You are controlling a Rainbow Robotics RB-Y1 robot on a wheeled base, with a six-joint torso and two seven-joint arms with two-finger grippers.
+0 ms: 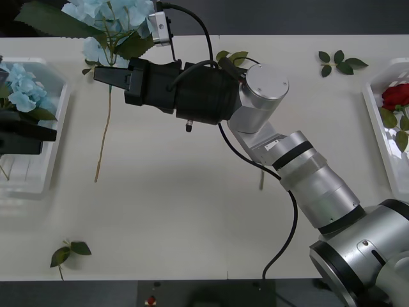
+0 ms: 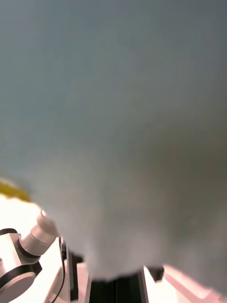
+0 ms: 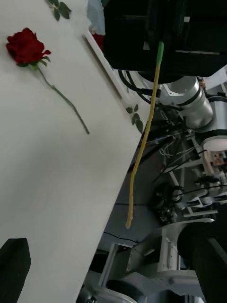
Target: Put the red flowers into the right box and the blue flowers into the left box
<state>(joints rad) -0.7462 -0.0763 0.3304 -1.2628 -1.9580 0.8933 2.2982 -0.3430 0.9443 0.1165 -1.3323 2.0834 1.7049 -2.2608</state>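
Observation:
My right gripper point(image 1: 107, 75) reaches across to the table's far left and is shut on the long stem of a blue flower point(image 1: 105, 16), held up off the table. In the left wrist view that stem point(image 3: 144, 137) hangs free below the black right gripper point(image 3: 158, 45). Another blue flower point(image 1: 24, 89) lies in the left box point(image 1: 54, 147), with my left gripper point(image 1: 39, 137) open over it. One red flower point(image 1: 396, 96) lies in the right box point(image 1: 377, 121). A second red flower point(image 3: 26, 45) lies on the table.
Loose green leaf sprigs lie at the back right point(image 1: 342, 62), behind the right arm point(image 1: 233, 57) and near the front left edge point(image 1: 69, 251). The right arm point(image 1: 307, 179) crosses the table's middle diagonally.

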